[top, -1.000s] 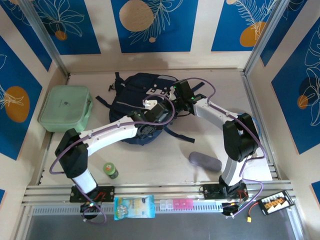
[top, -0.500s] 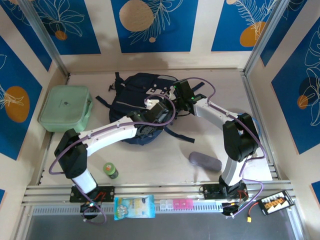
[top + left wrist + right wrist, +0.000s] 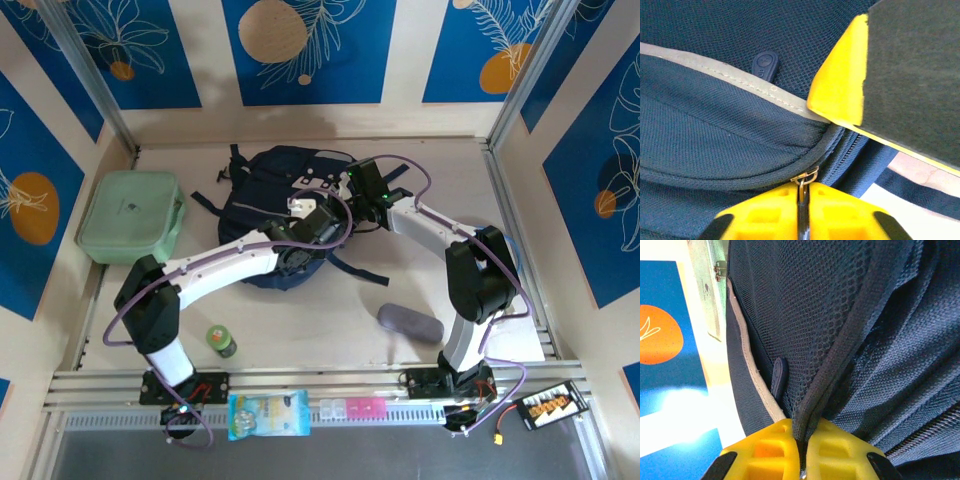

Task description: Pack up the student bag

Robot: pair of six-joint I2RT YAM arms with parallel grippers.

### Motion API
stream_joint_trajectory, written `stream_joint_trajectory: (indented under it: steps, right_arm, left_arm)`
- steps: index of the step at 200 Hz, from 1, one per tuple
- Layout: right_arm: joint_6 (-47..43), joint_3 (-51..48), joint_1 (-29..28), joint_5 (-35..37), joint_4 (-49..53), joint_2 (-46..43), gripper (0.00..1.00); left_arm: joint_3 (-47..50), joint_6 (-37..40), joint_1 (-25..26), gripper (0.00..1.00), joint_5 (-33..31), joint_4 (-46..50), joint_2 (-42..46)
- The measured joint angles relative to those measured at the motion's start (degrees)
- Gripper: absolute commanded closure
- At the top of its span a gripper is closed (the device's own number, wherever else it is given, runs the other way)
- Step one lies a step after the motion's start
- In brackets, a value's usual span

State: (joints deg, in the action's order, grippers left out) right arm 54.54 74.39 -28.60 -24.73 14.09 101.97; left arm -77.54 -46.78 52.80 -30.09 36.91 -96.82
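The student bag (image 3: 262, 175), dark navy with grey zip lines, lies flat at the back middle of the table. My left gripper (image 3: 300, 206) rests on its right part. In the left wrist view this gripper (image 3: 804, 186) is shut on the bag's small metal zip pull (image 3: 808, 175), where the zip curves round. My right gripper (image 3: 353, 181) sits right beside the left one. In the right wrist view it (image 3: 801, 432) is shut on a piped fabric seam of the bag (image 3: 880, 340). One of the right gripper's yellow fingers (image 3: 840, 90) shows close above the left one.
A mint green zip case (image 3: 130, 215) lies at the left wall. A small green bottle (image 3: 221, 341) stands near the left arm's base. A grey pouch (image 3: 408, 323) lies front right. A snack packet (image 3: 268, 414) and a pill box (image 3: 350, 409) rest on the front rail.
The left arm has shifted slightly and its jaws have closed on the zip pull. The right arm and the bag have stayed put.
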Motion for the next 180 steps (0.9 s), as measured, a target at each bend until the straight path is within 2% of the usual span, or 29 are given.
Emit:
stream_joint_trajectory:
  steps: [10, 58, 112, 139, 180]
  right_arm:
    - [0.0, 0.0, 0.1, 0.0, 0.0, 0.0, 1.00]
    - [0.0, 0.0, 0.6, -0.2, -0.1, 0.0, 1.00]
    - [-1.4, -1.0, 1.7, 0.5, 2.5, -1.0, 1.00]
    - [-3.3, -1.0, 2.1, 1.1, 4.2, -1.8, 1.00]
    - [-10.1, -1.0, 5.6, 3.9, 8.1, -2.7, 1.00]
  left_arm:
    - [0.0, 0.1, 0.0, 1.00, 0.0, 0.0, 0.2]
    - [1.0, 0.2, -0.2, 1.00, 0.5, -0.3, 1.7]
    - [10.1, 3.0, -3.6, 1.00, 5.6, -2.6, 10.7]
    - [14.0, 7.8, -7.1, 1.00, 9.2, -4.3, 14.7]
    - [15.7, 20.0, -15.1, 1.00, 15.2, -6.2, 16.0]
